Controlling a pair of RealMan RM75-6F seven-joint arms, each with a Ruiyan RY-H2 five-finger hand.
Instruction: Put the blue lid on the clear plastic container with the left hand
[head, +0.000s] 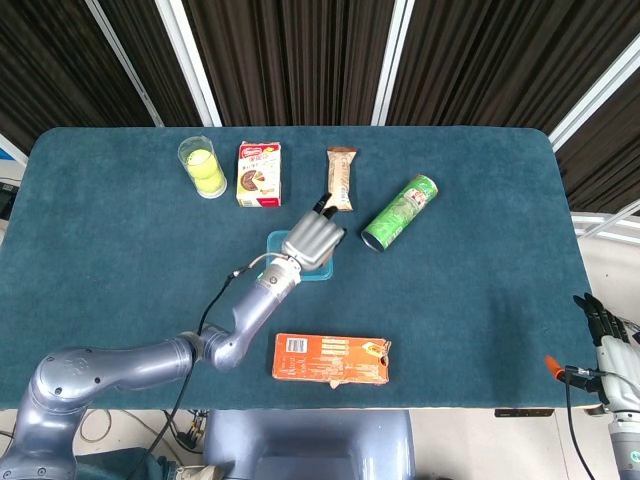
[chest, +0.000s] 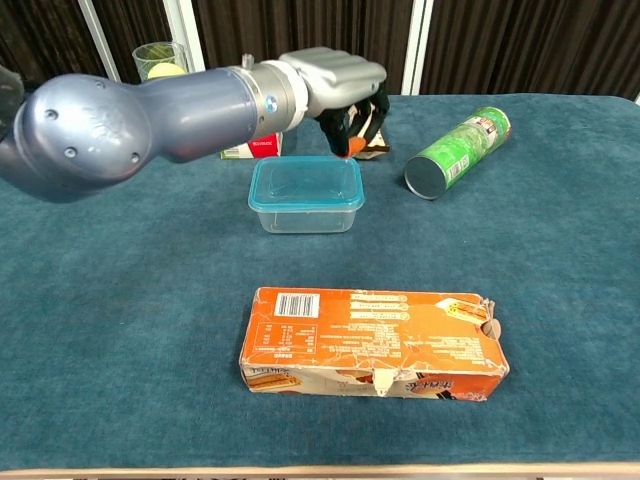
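Lid (chest: 305, 181) sat on the container (chest: 306, 212), mid-table (head: 470, 310) on teal cloth, dark slatted panels behind. Hovered above its far edge: left hand (chest: 338, 85), fingers curled, holding nothing. Beyond the container, a wafer bar (head: 341, 178); nearer, an orange box (chest: 372, 344). Right hand (head: 610, 335) off the table's corner, fingers together.

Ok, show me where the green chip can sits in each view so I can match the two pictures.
Head view: the green chip can lies on its side right of centre, tilted, beside the snack bar.
Chest view: the green chip can lies upper right, open end toward the camera.
Shared landmark: the clear plastic container, left of the can in both.
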